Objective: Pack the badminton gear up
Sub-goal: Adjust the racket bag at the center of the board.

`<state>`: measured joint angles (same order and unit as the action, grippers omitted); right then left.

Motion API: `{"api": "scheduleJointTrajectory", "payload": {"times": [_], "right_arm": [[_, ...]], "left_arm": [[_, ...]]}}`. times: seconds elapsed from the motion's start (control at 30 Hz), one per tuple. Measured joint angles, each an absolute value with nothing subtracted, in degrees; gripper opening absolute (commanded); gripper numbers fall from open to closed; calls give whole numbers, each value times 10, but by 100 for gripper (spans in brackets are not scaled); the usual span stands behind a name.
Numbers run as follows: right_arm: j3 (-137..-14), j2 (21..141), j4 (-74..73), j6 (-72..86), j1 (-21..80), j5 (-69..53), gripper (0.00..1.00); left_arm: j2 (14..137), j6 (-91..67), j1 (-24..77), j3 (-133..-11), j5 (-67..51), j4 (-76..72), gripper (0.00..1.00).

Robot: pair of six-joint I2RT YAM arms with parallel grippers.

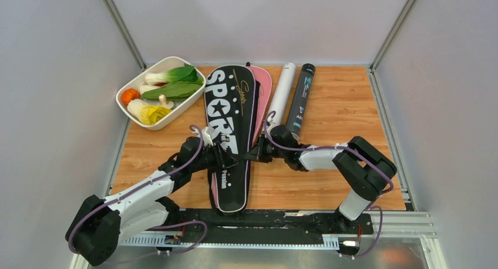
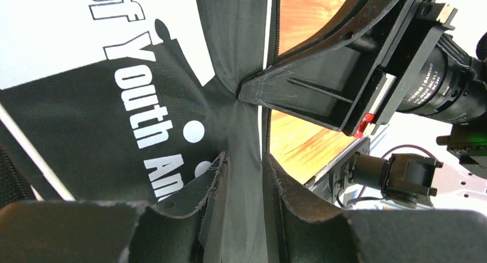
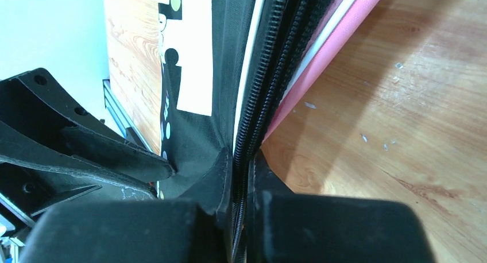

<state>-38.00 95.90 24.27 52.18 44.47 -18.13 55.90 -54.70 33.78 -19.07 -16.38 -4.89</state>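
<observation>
**A:** Well, what is being held down here?

**B:** The black cover (image 1: 229, 116). The left tool (image 2: 244, 171) is open over its fabric, and the right tool (image 3: 241, 165) is pressed together on its zipper edge.

**A:** Where does it lie?

**B:** Lengthwise on the table (image 1: 340, 116), atop a pink cover (image 1: 263, 87). Farther back on the right, a white tube (image 1: 282, 93) and a black tube (image 1: 301, 98) lie side by side. A dish of vegetables (image 1: 170, 121) sits far left.

This is a robotics lab test cell: a wooden bench (image 1: 329, 184) boxed in by plain grey panels (image 1: 53, 75) on aluminium posts (image 1: 121, 27). The left arm (image 1: 141, 192) and right arm (image 1: 358, 166) are bolted to a metal rail (image 1: 405, 223) at its near edge.
</observation>
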Motion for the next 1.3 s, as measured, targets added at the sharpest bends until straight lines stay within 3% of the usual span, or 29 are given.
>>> {"api": "scheduleJointTrajectory", "payload": {"times": [0.17,0.37,0.57,0.67,0.83,1.1,1.23,1.3], "right_arm": [[-419,931,142,486,446,-167,0],[-531,874,-64,383,446,-127,0],[-682,870,-256,239,446,-74,4],[-712,865,-298,204,445,-53,0],[-689,860,-300,205,443,-67,0],[-502,839,-93,317,416,-177,0],[-467,875,-10,363,415,-224,0],[-468,906,24,375,415,-242,6]], "left_arm": [[542,-533,338,-257,-125,47,50],[555,-486,307,-489,-52,173,60],[639,-451,244,-707,10,260,61],[675,-435,230,-769,37,292,61],[682,-420,224,-778,50,307,60],[682,-405,220,-675,38,309,59],[698,-401,220,-644,30,309,57],[705,-401,220,-621,25,299,55]]}}
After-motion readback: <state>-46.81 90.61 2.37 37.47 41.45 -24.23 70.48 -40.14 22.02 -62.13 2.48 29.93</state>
